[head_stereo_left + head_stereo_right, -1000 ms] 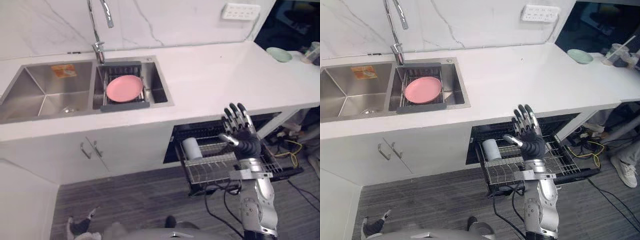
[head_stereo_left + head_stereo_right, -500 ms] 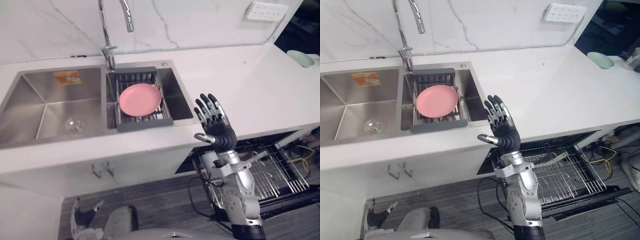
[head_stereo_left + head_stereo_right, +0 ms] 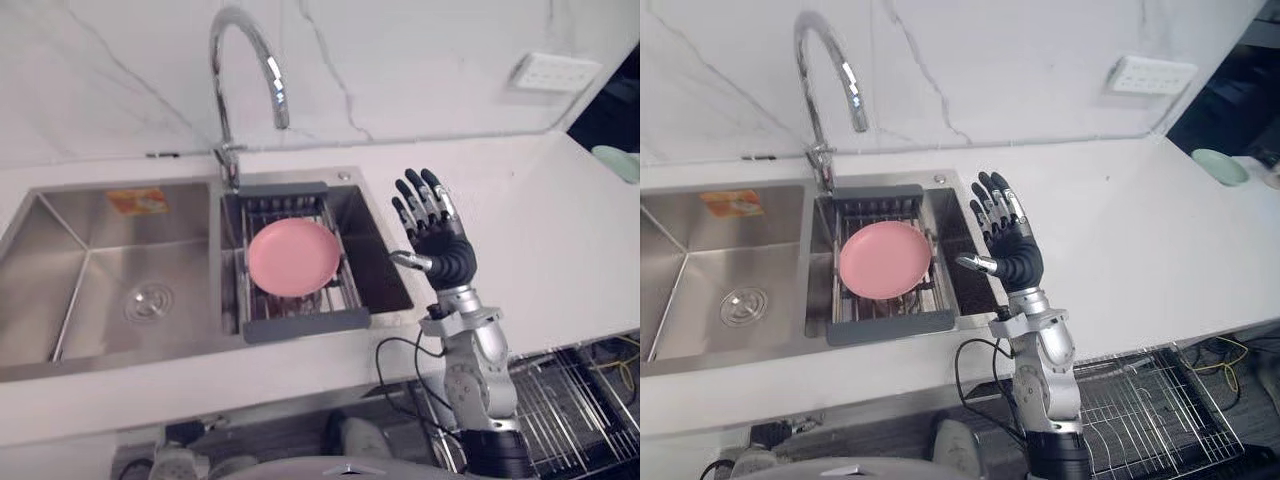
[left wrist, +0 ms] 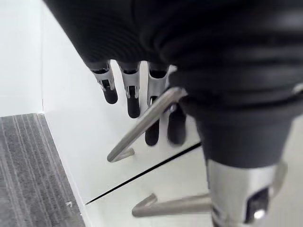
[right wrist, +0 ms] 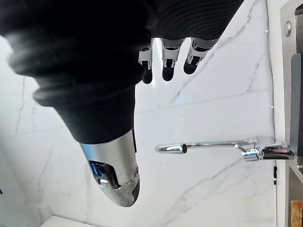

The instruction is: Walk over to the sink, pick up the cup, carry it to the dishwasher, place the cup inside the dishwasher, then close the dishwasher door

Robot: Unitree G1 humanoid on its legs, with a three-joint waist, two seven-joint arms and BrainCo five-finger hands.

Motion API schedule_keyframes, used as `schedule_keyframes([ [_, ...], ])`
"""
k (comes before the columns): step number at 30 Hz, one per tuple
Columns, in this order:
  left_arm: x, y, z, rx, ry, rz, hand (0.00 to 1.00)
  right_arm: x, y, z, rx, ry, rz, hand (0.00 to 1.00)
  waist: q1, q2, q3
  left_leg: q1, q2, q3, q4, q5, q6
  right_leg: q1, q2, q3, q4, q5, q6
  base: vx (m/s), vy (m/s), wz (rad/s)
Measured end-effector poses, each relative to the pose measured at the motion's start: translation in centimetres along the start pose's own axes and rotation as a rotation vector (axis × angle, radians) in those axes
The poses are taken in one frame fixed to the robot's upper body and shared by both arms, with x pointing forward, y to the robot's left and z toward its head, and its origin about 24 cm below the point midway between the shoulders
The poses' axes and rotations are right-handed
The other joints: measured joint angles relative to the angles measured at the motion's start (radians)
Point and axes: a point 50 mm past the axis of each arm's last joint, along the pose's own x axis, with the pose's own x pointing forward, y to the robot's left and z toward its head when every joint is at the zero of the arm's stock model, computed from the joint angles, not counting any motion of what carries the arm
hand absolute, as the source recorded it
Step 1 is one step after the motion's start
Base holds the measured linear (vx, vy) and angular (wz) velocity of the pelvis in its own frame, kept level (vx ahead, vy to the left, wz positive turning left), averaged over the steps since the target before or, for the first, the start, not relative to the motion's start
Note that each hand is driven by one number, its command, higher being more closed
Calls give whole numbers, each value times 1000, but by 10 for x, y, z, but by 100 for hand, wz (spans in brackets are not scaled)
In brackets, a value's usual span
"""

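Plainly, right hand [image 3: 1014, 256] is raised, fingers straight, empty, at 3 o'clock of the sink [image 3: 700, 285] and its plate [image 3: 885, 260]. Left hand [image 4: 134, 101] hangs relaxed by cabinet handles [image 4: 142, 127]. Cup's whereabouts I cannot tell.

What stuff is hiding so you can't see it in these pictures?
Dishwasher rack: both eye views, cut by the frame's corner, its back under the counter; contents unclear.
Right basin floor: both eye views, covered by the pink plate and grey rack.
Green bowl: left eye view, cut by the right edge.
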Motion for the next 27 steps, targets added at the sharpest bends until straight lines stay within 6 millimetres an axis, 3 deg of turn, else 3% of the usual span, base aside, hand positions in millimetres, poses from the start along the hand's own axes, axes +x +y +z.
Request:
schedule_keyframes([
  [3, 2, 10, -8, 13, 46, 55, 0, -2, -7, 4, -27, -7, -24, 0, 8, 0, -10, -3, 23, -14, -4, -39, 5, 36, 63, 25, -160, 40, 0, -18, -69, -44],
  [4, 5, 3, -11, -10, 106, 88, 0, -8, -15, 5, -29, 31, -95, 0, -1, -9, 7, -13, -1, 18, -78, 27, 26, 114, 47, 54, -350, 168, 22, -6, -12, -13],
  [12, 5, 4, -15, -17, 123, 86, 0, -8, -15, 4, -22, 38, -97, 0, 9, -1, 20, -18, 4, 18, -87, 28, 27, 120, 43, 42, -355, 161, 14, 0, 0, 2],
  [18, 3, 5, -37, -135, 273, 78, 0, -21, -22, -1, -27, 117, -171, 0, 14, -3, 18, -39, 5, -25, -129, 47, 12, 107, 30, -25, -353, 153, 19, 24, 7, 32],
  [22, 1, 9, -52, -233, 389, 94, 0, -20, -26, 5, -301, 227, -119, 0, 13, 2, 12, -43, 29, 16, -155, 66, -6, 107, 29, -57, -352, 141, 22, 54, 3, 27],
  [27, 3, 8, -49, -245, 395, 92, 0, -16, -27, 10, -657, 318, -57, 0, 15, 3, -11, -12, 31, 26, -153, 79, -7, 126, 30, -54, -352, 142, 22, 74, 31, -1],
])
